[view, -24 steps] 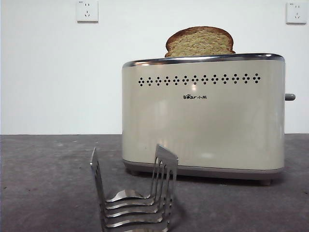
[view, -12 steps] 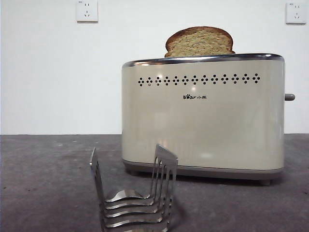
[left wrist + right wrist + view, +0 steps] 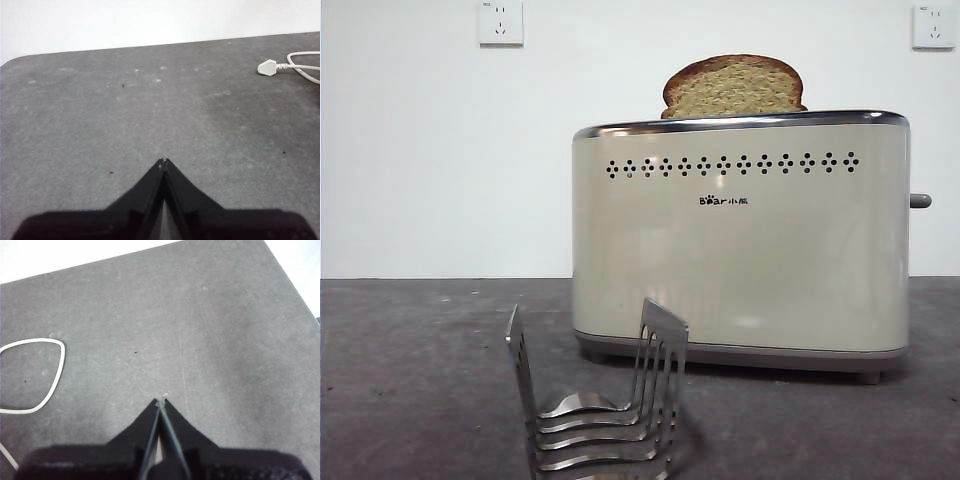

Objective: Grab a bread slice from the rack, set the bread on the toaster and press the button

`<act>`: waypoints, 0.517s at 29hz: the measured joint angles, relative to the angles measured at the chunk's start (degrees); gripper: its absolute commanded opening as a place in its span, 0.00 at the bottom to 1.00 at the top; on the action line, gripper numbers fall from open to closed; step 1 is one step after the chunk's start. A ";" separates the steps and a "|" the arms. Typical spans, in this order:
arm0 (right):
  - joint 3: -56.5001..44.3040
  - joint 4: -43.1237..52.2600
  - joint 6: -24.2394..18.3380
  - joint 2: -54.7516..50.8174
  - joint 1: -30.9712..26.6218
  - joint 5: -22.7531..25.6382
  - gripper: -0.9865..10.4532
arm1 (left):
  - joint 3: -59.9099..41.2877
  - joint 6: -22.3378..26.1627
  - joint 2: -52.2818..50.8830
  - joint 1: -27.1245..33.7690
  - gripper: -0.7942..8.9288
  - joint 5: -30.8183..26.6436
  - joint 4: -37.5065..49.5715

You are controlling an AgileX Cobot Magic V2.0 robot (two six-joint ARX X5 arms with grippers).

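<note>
The slice of bread [image 3: 734, 88] stood upright in the toaster [image 3: 740, 240], domed top up, its long axis along the toaster's length. The rack [image 3: 595, 400] was empty. The button [image 3: 920, 201] apparently remained unpressed. The left pincer [image 3: 163, 161] and right pincer [image 3: 160, 401] were clenched, empty, over bare worktop [image 3: 100, 115].

Bare test bench: grey tabletop [image 3: 420, 380], white wall [image 3: 420, 150], sockets [image 3: 501, 22].
</note>
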 measured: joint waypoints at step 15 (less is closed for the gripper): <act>-50.49 33.83 -0.90 -51.01 9.90 1.49 0.09 | 0.00 0.00 2.32 0.02 0.08 0.02 0.00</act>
